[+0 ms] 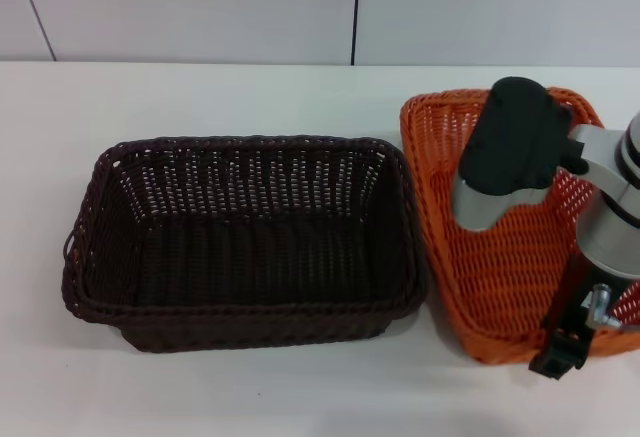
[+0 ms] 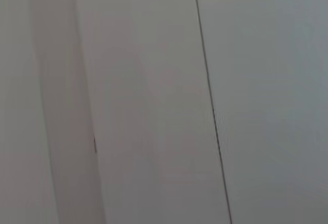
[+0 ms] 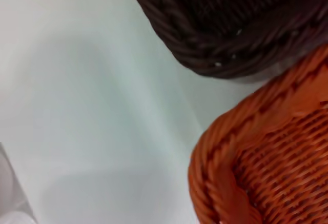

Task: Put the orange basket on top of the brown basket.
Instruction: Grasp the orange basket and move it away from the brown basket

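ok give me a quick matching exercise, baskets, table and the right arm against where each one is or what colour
Things:
1. orange basket
2. brown basket
3. right arm
4. table

Descriptions:
A. white surface under both baskets
B. dark, on the robot's left side of the pair
C. bright, on the robot's right side of the pair
D. reaching over the orange basket, black and silver

Pairs: 1-C, 2-B, 3-D, 4-A
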